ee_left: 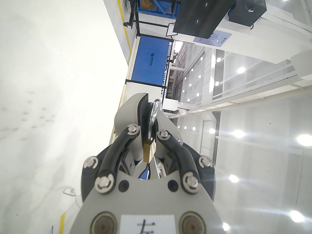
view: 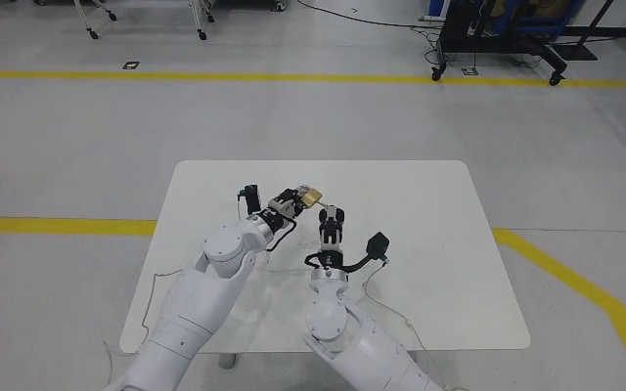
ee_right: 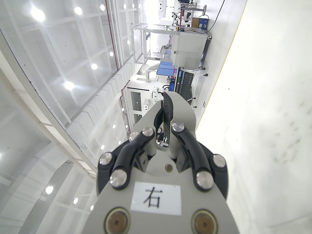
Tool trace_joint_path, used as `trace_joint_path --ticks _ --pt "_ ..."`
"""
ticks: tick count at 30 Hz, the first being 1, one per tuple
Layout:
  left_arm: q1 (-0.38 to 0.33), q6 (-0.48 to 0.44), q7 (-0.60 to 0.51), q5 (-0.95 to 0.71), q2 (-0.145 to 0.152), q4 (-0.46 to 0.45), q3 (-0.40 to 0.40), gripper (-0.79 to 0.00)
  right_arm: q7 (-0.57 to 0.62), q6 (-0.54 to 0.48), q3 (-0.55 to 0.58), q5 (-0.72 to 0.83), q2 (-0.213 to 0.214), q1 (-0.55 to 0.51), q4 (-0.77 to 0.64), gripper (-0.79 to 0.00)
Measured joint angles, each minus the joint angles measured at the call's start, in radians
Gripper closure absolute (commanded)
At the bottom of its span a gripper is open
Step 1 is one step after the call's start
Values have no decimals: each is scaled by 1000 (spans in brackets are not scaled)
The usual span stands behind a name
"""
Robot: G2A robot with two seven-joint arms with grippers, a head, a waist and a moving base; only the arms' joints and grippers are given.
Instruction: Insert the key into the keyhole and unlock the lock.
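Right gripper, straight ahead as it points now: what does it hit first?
Way looks free: the right gripper points past the padlock, beside it, over bare table. Depth unclear.

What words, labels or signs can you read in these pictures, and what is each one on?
"左": left label, on the left end effector, its lower part cut off by the picture edge.
"右": right label, on the right end effector.
Blue panel: small sideways white print, too small to read surely.
Poster: too small to read.
Top view: nothing readable.
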Motion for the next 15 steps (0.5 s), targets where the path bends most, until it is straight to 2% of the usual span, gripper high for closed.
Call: trace_joint_path --ticks 15 --pt "1 17 3 23 -7 -3 -6 0 -11 24 18 -42 -43 5 42 0"
